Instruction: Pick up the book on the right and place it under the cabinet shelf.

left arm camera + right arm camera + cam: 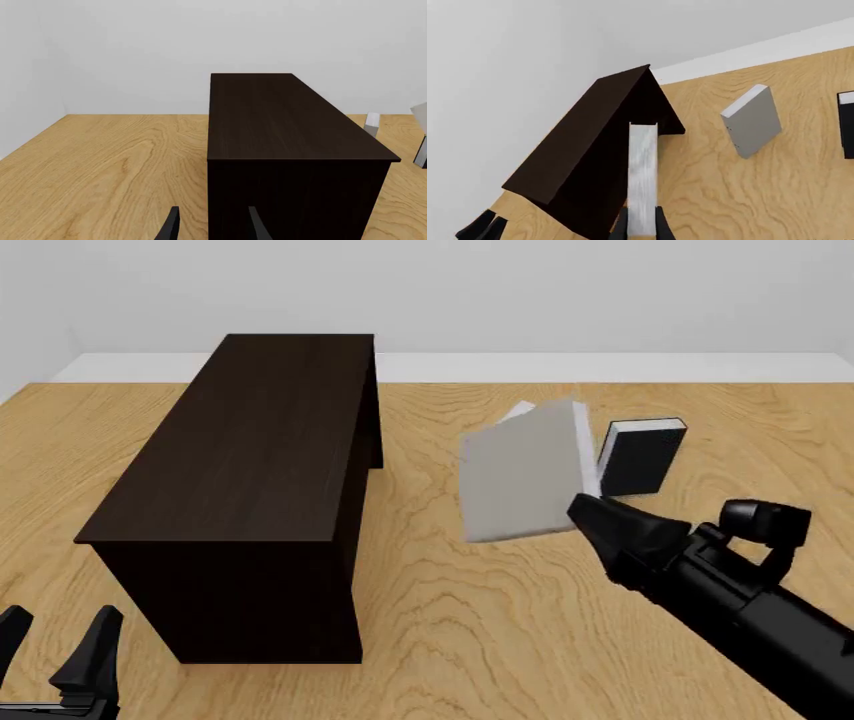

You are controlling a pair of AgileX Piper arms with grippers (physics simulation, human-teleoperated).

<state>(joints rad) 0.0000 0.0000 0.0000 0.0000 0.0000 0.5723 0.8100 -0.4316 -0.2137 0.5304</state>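
Observation:
My right gripper (585,508) is shut on the light grey book (523,478) and holds it tilted in the air, to the right of the dark brown cabinet (254,470). In the right wrist view the book's white page edge (642,170) runs up from between the fingers of my right gripper (642,227), in front of the cabinet's (587,150) open side. My left gripper (56,658) is open and empty at the near left, in front of the cabinet's end; in the left wrist view its fingers (257,227) frame the cabinet's (287,130) near corner.
A second pale grey book (752,121) stands on the table behind the held one; only its corner (518,412) shows in the front view. A black-covered book (642,456) stands to its right. White walls close the table at the back and left.

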